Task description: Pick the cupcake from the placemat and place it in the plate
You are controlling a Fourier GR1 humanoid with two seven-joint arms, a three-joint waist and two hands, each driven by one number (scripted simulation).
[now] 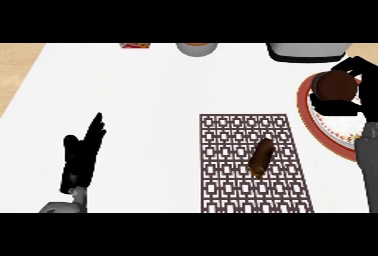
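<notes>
1. Black fingers of your right hand [338, 106] curl round the cupcake [336, 86], over the plate's [306, 107] far side.
2. Your left hand [80, 156] rests open, fingers straight, well left of the placemat [229, 165].
3. One brown roll [261, 157] lies on the placemat, apart from both hands.

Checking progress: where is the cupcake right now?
Head view, far right: the cupcake is held in the right hand over the plate, to the right of the placemat.

Right hand [339, 106] holds the cupcake [336, 86] over the plate [303, 102], right of the placemat [229, 165].
</notes>
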